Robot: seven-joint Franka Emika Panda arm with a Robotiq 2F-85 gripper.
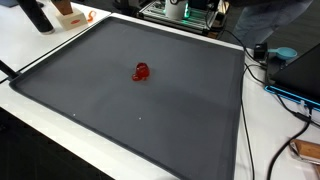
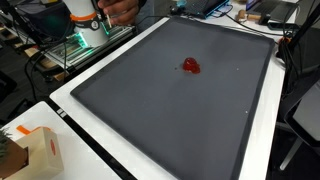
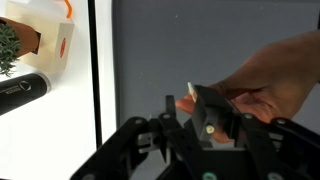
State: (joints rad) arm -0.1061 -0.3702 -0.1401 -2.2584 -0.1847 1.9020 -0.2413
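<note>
A small red object (image 1: 141, 71) (image 2: 190, 66) lies alone near the middle of a dark grey mat (image 1: 180, 120) (image 2: 170, 115). My gripper (image 3: 190, 106) is far from it, at the mat's edge by the robot base (image 2: 97, 24). In the wrist view its jaws stand partly apart. A person's hand (image 3: 265, 80) reaches in from the right. The hand's fingertips are at the jaws, with a thin white piece (image 3: 190, 91) by the fingertip. That piece is not clamped in the jaws. The red object is out of the wrist view.
A pale box with a red mark, a black cylinder (image 3: 20, 95) and a small plant (image 3: 5, 45) stand on the white table beside the mat. Cables (image 1: 270, 60) and electronics (image 1: 300, 70) crowd another side. A metal rack (image 2: 70, 50) surrounds the base.
</note>
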